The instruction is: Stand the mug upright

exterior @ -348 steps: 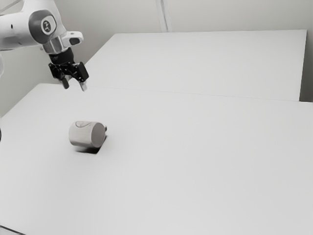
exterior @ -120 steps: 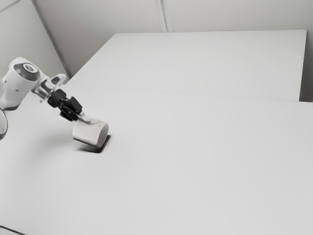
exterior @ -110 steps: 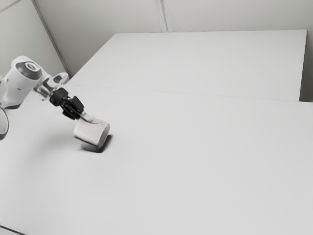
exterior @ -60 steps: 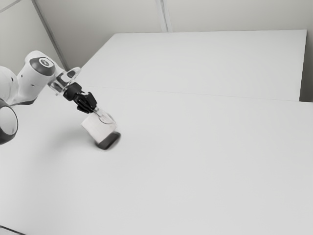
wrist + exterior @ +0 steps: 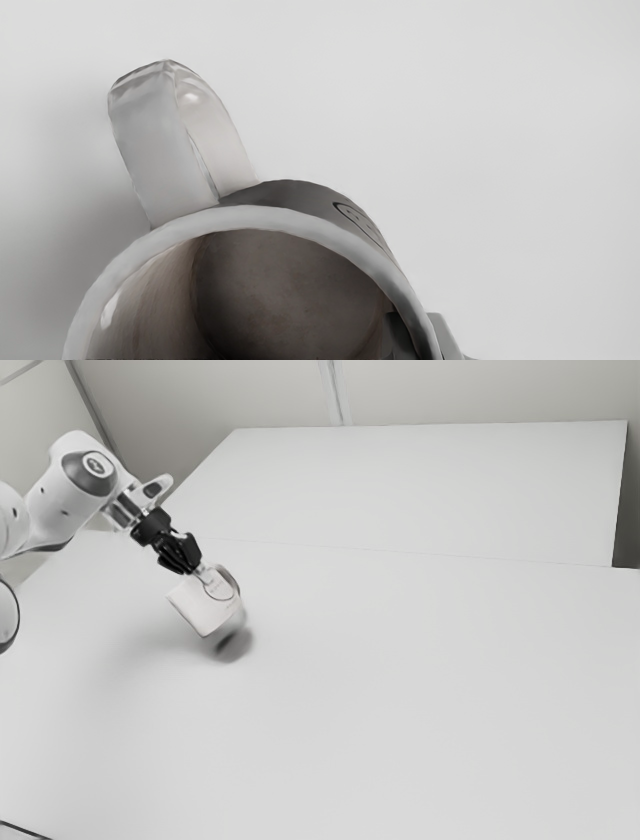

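Observation:
Up and to the left of its shadow in the exterior view, my gripper (image 5: 202,572) holds the whitish mug (image 5: 202,606) tilted. The mug appears lifted off the table. In the wrist view, the mug's rim (image 5: 255,218) and hollow inside face the camera, and the handle (image 5: 155,140) stands out from the body. My gripper (image 5: 420,334) pinches the side wall near the rim, one finger inside the mug and the other outside. The lower part of the mug's rim is cut off in that view.
A broad white table (image 5: 400,700) lies under the mug, with a dark shadow (image 5: 234,646) close below it. Behind stands another white surface (image 5: 430,490), and pale walls rise beyond. A dark line crosses the near left corner of the exterior view.
The mug lay on its side with my gripper apart above it. Since then my hand has come down, gripped it, and moved it up and toward the exterior view's right, changing its tilt.

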